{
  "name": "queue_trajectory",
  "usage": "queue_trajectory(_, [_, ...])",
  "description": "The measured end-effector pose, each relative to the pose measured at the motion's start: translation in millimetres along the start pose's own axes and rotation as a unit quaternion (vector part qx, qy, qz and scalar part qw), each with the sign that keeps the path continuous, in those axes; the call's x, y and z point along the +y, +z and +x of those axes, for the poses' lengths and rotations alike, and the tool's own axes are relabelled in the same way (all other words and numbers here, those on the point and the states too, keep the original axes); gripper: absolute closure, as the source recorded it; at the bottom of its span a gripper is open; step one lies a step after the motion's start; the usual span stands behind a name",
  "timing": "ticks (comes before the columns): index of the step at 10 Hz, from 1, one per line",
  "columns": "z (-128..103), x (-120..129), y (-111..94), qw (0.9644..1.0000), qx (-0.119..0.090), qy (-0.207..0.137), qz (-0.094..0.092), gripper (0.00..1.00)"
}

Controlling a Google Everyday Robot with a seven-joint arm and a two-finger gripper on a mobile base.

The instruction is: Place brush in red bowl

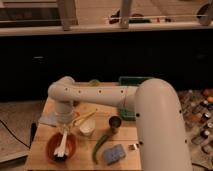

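The red bowl [51, 148] sits at the front left of the wooden table [125, 137]. The brush [61, 146] stands steeply in it, white handle up and dark bristle head down near the bowl's front rim. My gripper [63, 132] hangs down at a tilt from the white arm, right over the bowl, at the top of the brush handle. Whether it touches the handle does not show.
A cream cup [87, 128] stands just right of the bowl, with yellow sticks [86, 117] behind it. A metal cup [114, 123], a long green pepper [100, 144] and a blue sponge [114, 153] lie further right. A green tray [131, 81] is at the back.
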Motion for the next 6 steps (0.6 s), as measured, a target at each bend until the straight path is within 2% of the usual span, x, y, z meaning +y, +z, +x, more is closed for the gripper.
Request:
queue_trajectory(3, [-3.8, -13.7, 6.3, 0.9998, -0.009, -0.014, -0.007, 0.99])
queue_trajectory(6, [-6.7, -22.4, 10.8, 0.9995, -0.018, -0.021, -0.017, 0.73])
